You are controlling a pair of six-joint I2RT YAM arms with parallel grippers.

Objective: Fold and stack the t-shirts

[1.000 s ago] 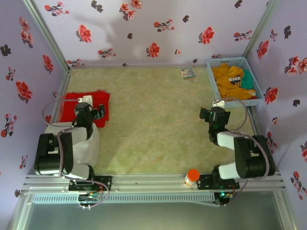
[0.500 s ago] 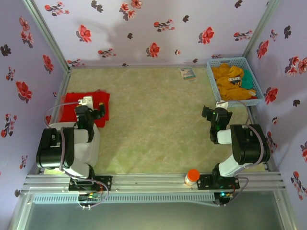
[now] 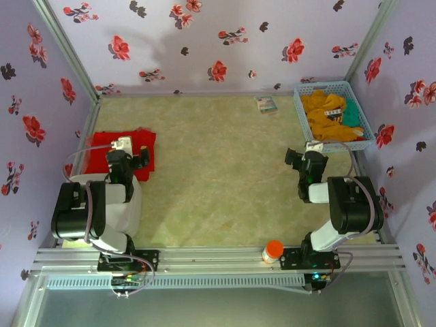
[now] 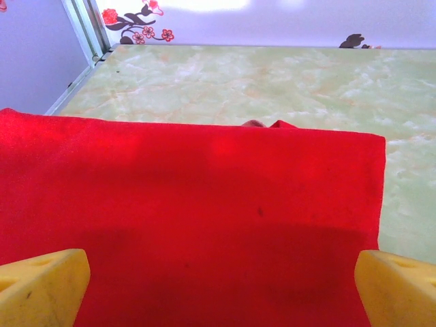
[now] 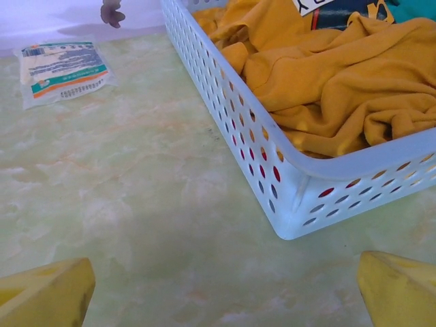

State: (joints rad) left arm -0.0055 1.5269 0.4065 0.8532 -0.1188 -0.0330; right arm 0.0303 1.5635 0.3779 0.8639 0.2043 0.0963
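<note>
Since a second ago both arms have barely moved, and the right gripper (image 5: 225, 293) has crept slightly toward the basket (image 5: 286, 197). That pale blue perforated basket sits at the table's (image 3: 218, 170) far right corner, just beyond the right gripper, heaped with mustard-yellow garments (image 5: 327, 82) and a teal garment (image 3: 352, 114). A flat printed packet (image 5: 61, 71) lies to the basket's left near the back wall, and an orange-capped bottle (image 3: 273, 251) stands on the near rail. The red t-shirt (image 4: 191, 225) lies folded at the left edge of the table, directly under the left gripper (image 4: 218, 289), with a small pinkish scrap showing at its far edge. Both grippers hover low with their yellow fingers (image 4: 41, 283) spread wide, holding nothing. The packet's print is too small to read, and a white label in the basket is cut off.
</note>
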